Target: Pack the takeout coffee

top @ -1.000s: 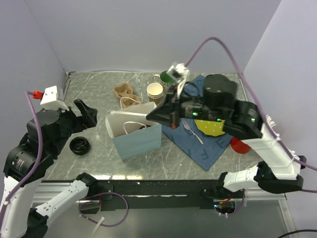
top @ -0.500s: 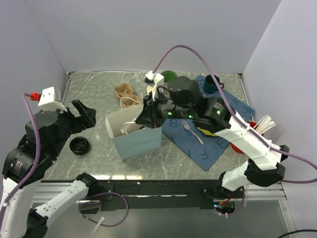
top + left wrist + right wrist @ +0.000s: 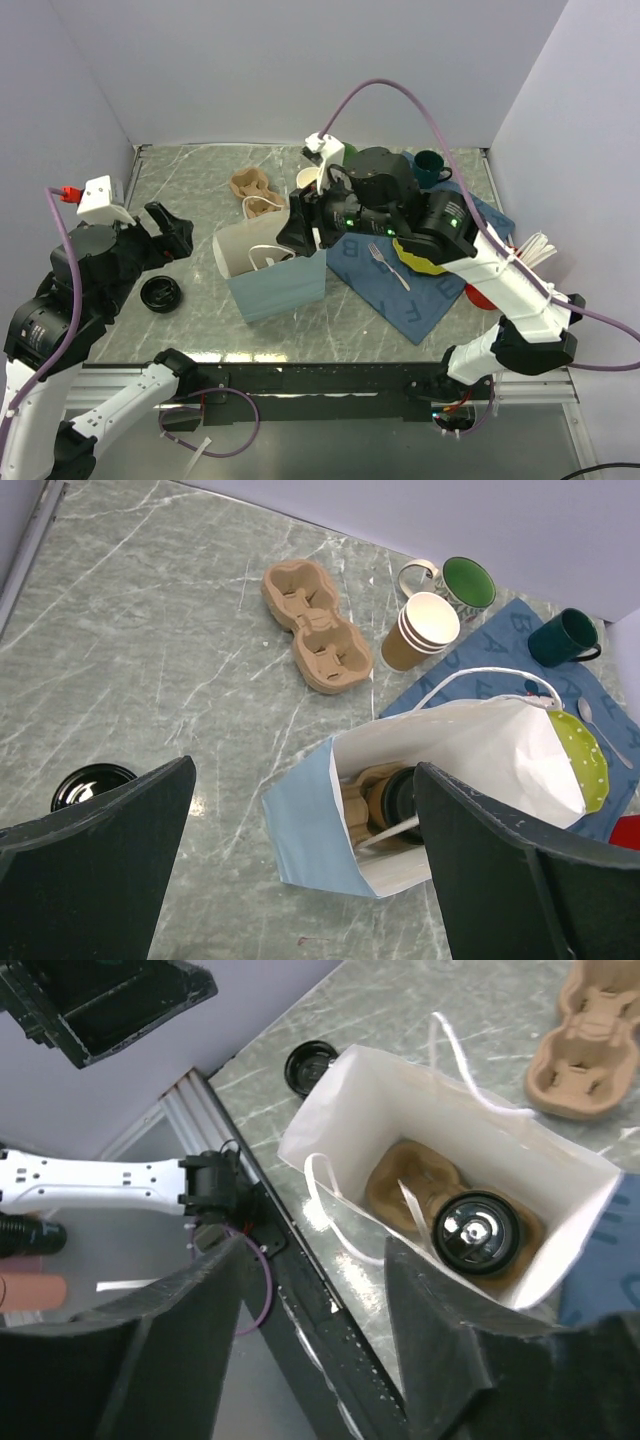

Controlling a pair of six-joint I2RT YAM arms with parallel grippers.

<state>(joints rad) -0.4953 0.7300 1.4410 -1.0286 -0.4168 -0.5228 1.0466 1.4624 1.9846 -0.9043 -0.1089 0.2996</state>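
A grey-green marbled table (image 3: 190, 180) sits under pale lilac walls. At the left, the left gripper (image 3: 302, 770) hangs with its jaws wide apart and nothing between them, and a loose black lid (image 3: 85, 785) lies on the table below it. In the centre stands the paper bag (image 3: 285, 285), mouth open. Inside it a cardboard carrier (image 3: 400, 1185) holds the takeout coffee (image 3: 476, 1232) upright, its long axis vertical. The right gripper (image 3: 315, 1245) hovers over the bag mouth, jaws parted and empty. The cup lies below it, toward the lower right of the wrist view, so this arm is far nearer. A withdrawal looks safest straight up. At the upper right, a stack of lidless cups (image 3: 418, 630) and a green mug (image 3: 468, 580) look empty.
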